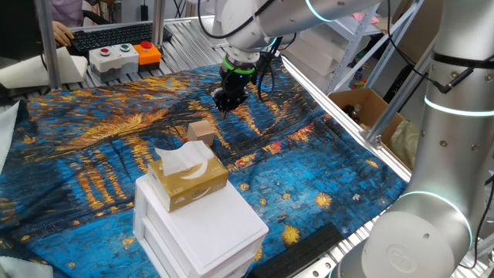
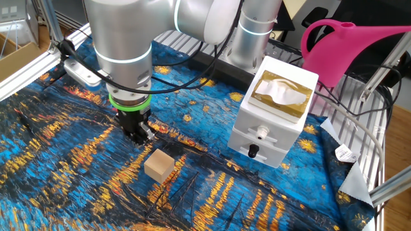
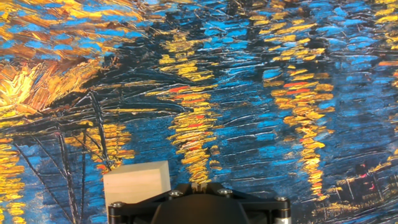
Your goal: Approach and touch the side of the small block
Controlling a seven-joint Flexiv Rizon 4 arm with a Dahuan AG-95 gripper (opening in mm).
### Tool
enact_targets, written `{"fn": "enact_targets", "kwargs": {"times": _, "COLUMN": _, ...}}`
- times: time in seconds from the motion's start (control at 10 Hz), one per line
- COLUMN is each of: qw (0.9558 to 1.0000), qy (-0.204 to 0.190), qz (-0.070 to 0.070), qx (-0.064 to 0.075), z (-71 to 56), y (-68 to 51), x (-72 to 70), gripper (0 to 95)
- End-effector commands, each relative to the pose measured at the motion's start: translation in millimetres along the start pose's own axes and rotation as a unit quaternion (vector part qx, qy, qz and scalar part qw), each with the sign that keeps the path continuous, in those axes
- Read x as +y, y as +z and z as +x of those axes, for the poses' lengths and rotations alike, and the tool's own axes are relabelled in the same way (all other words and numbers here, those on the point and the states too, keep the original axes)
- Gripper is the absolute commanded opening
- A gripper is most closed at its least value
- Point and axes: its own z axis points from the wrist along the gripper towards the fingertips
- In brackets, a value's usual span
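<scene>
- The gripper [image 2: 140,134] hangs low over the painted cloth [image 2: 58,160], its fingers closed together and holding nothing.
- The small block [image 2: 158,165] sits near, not touching.

No text, label, brand, number or sign can be read in any of the three views. The block [image 2: 158,165] is plain and unmarked on every face that shows. The tissue box [image 1: 187,177], at the lower middle of one fixed view, bears only a pale curved mark, too small to read as lettering.
</scene>
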Motion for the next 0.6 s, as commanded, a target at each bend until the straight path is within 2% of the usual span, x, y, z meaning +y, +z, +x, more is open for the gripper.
{"fn": "enact_targets", "kwargs": {"times": 0.1, "qw": 1.0000, "qy": -0.001, "qz": 0.002, "qx": -0.004, "z": -0.3, "y": 0.0, "x": -0.2, "gripper": 0.0}}
{"fn": "enact_targets", "kwargs": {"times": 0.5, "qw": 0.9990, "qy": 0.043, "qz": 0.002, "qx": 0.013, "z": -0.3, "y": 0.0, "x": -0.2, "gripper": 0.0}}
{"fn": "enact_targets", "kwargs": {"times": 0.6, "qw": 0.9985, "qy": 0.048, "qz": 0.000, "qx": 0.027, "z": -0.3, "y": 0.0, "x": -0.2, "gripper": 0.0}}
